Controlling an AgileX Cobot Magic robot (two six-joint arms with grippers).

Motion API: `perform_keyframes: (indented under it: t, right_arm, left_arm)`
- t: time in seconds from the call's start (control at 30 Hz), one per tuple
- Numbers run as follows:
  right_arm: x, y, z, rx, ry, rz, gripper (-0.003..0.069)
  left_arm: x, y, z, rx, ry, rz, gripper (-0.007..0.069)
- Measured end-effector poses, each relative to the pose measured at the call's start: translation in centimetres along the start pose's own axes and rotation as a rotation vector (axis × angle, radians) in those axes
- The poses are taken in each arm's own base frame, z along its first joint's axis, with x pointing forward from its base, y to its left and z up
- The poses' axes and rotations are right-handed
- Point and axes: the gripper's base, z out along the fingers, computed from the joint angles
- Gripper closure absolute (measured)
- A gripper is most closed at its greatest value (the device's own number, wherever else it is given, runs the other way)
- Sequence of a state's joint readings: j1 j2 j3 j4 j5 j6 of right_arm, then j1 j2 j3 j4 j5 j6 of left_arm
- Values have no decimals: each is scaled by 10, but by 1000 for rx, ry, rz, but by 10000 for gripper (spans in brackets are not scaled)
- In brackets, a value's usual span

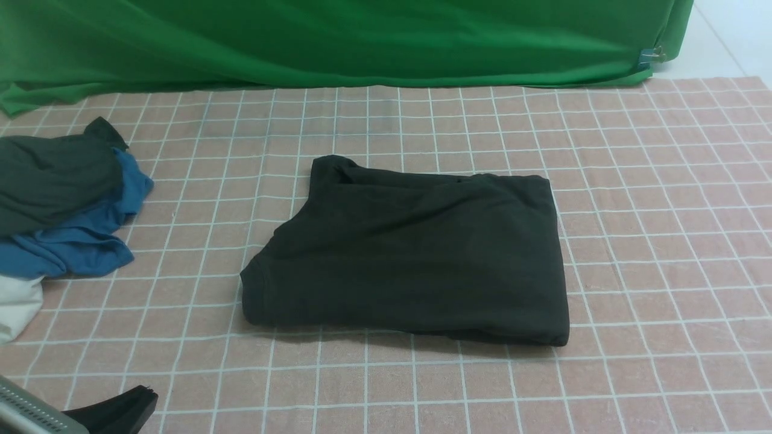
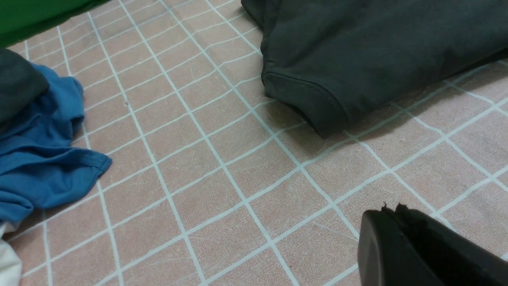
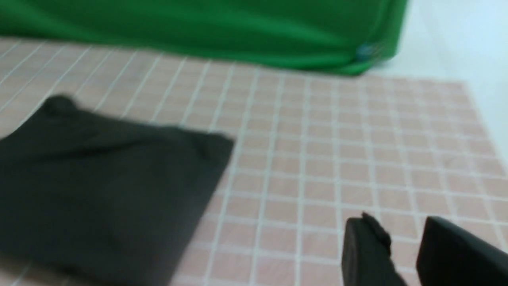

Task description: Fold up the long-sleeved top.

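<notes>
The long-sleeved top lies folded into a compact black block in the middle of the checked cloth, its ribbed edge at the front left. The left wrist view has that rounded corner of the top above the left gripper, whose jaws are pressed together with nothing held. In the front view that left gripper pokes in at the bottom left, well clear of the top. In the blurred right wrist view, the right gripper hovers over bare cloth with a gap between its jaws, beside the top.
A heap of clothes sits at the left edge: a dark grey-green garment on a blue garment, with white fabric below. A green backdrop closes the far side. The pink checked cloth covers the table.
</notes>
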State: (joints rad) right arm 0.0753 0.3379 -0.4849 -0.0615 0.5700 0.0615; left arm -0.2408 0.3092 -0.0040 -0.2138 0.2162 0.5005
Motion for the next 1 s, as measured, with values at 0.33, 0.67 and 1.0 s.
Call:
perform_keyframes:
  t: [0.33,0.67,1.0]
  right_arm:
    - [84,-1,17,14,-100,17,463]
    - [96,0,21,8,-134,34,629]
    - [108,1,21,-2,-201,-67,627]
  left_arm:
    - [0,0,0,0,0,0,606]
    - [0,0,0,0,0,0,606]
    - [0,0,0,0,0,0,606]
